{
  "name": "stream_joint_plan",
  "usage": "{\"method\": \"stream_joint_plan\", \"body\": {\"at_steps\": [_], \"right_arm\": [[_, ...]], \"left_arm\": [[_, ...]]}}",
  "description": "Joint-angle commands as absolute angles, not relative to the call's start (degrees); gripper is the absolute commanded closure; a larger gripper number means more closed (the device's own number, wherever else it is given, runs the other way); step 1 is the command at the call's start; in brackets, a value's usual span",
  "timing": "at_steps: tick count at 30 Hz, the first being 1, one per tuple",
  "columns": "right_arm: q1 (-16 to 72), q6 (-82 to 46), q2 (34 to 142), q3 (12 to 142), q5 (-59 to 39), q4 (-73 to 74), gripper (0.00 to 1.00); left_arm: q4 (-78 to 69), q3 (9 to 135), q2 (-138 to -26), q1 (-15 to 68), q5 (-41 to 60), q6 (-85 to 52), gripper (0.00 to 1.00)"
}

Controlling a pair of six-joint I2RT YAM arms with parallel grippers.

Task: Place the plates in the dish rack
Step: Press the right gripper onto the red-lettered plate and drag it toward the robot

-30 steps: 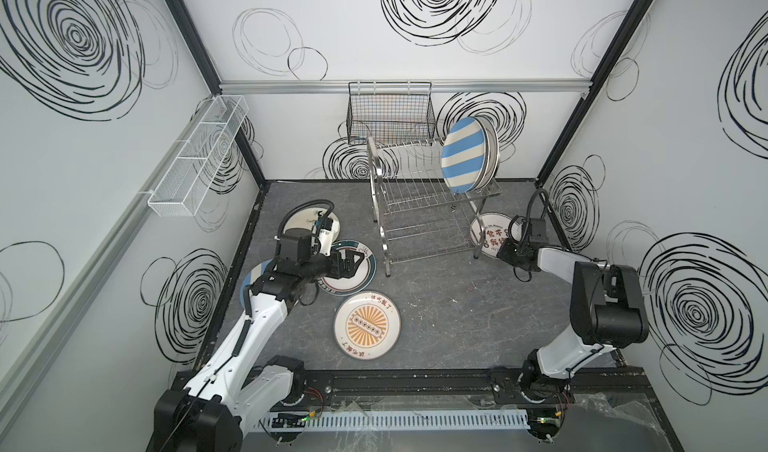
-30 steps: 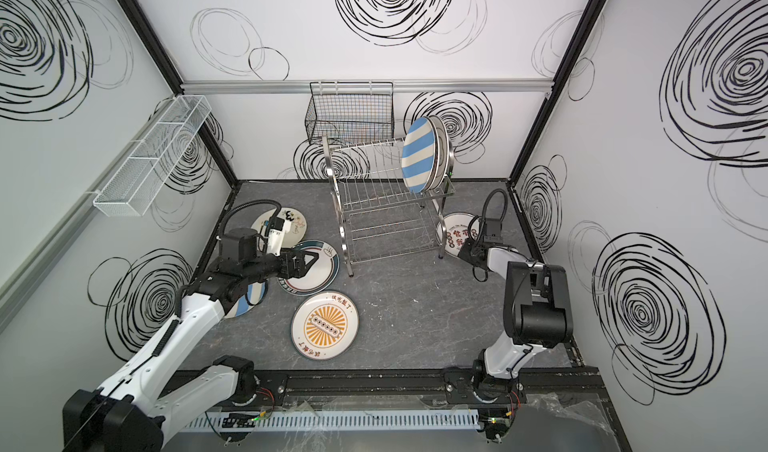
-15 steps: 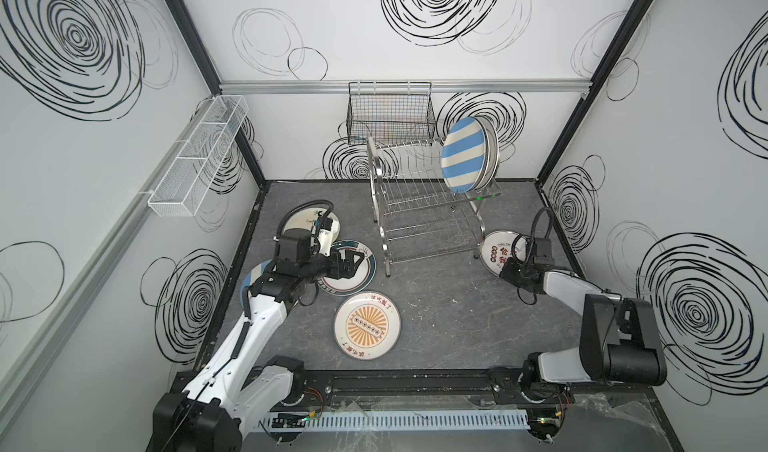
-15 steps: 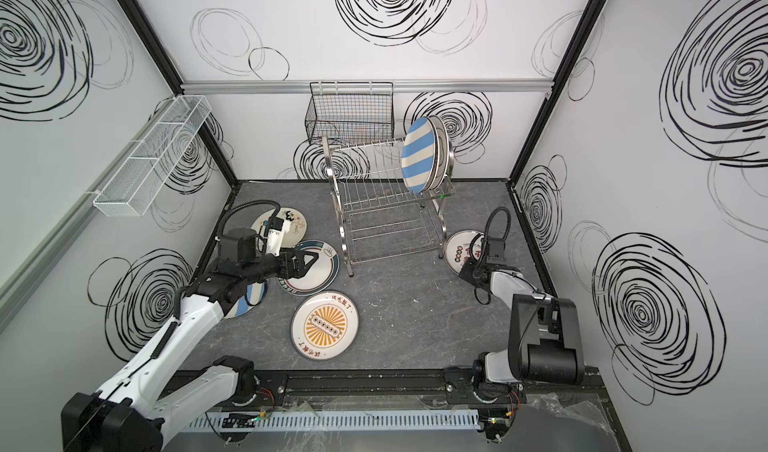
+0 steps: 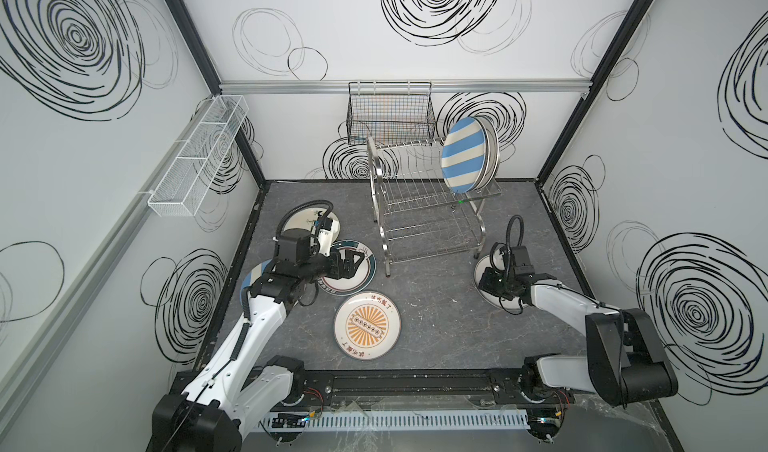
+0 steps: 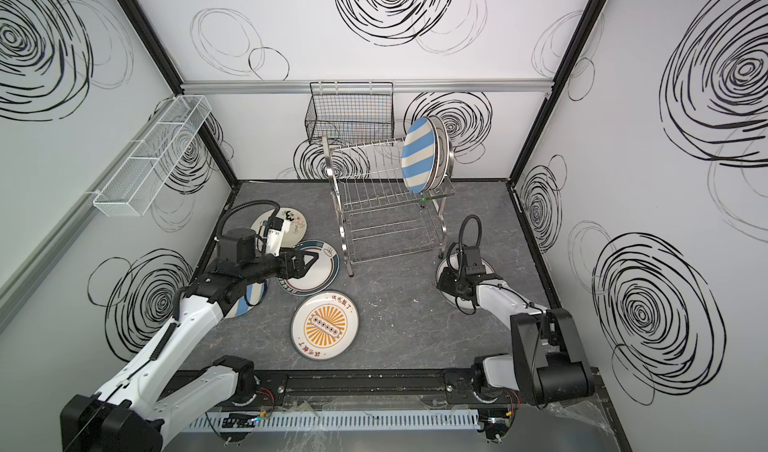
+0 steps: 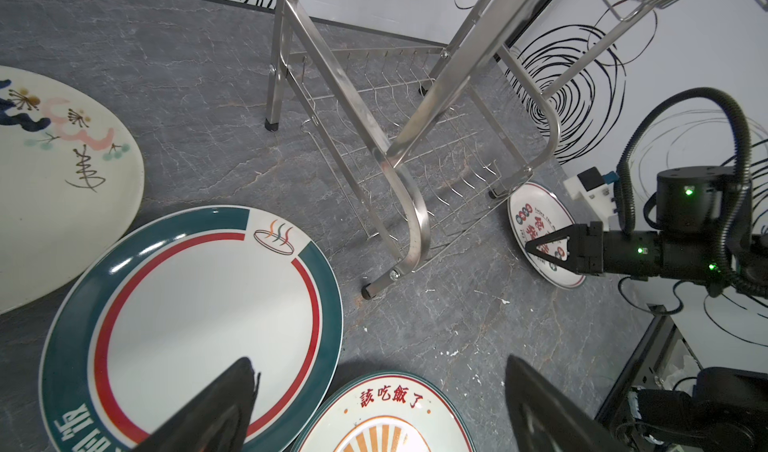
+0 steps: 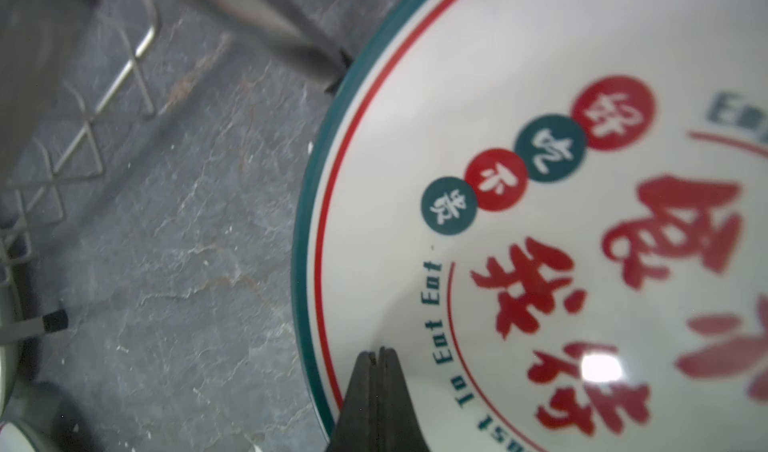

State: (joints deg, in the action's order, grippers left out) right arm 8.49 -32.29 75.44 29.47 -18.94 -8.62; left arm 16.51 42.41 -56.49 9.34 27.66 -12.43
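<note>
Seven plates can be counted, though more may hide behind others. Biggest in the scene, the dish rack [image 5: 419,192] stands far-centre on the grey floor [image 5: 436,304]. A blue-striped plate [image 5: 463,156] and at least one more stand on edge at the right end of its upper tier, and the slots to their left are free. On the left lie a flowered plate [image 7: 54,171], a teal-rimmed plate [image 7: 199,312] and a second striped plate [image 5: 253,275] half under the left arm, and an orange sunburst plate [image 5: 368,326] sits near-centre. The character plate [image 8: 540,204] lies flat and face up on the right, with its far rim just beside, perhaps touching, the rack's near-right foot. The left gripper [image 5: 357,260] hovers over the teal-rimmed plate with its jaws spread wide, gripping nothing. The right gripper [image 8: 376,352] has its tips pressed together, empty, over the character plate's left rim, so most of that plate lies back toward its own arm. The right arm is plainly the nearer. Judging from this, those jaws must part and catch the rim before the plate can go up and left to the rack.
</note>
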Motion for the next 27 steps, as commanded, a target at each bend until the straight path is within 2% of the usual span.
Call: {"method": "stream_joint_plan", "body": {"at_steps": [1, 11, 23, 27], "right_arm": [[10.6, -36.5, 73.7, 27.9, -20.8, -8.9, 1.0], [22.2, -47.4, 72.1, 23.3, -22.1, 1.6, 1.0], [36.7, -54.4, 76.5, 26.9, -21.5, 9.5, 1.0], [38.7, -53.7, 76.2, 28.8, -21.8, 8.3, 1.0]], "left_arm": [[14.0, 41.9, -55.7, 8.8, 28.8, -12.3, 0.04], [13.2, 41.7, -55.7, 9.0, 29.3, -13.7, 0.04], [13.4, 40.7, -54.0, 11.1, 27.2, -15.8, 0.04], [12.5, 39.1, -52.6, 14.3, 25.6, -17.9, 0.04]]}}
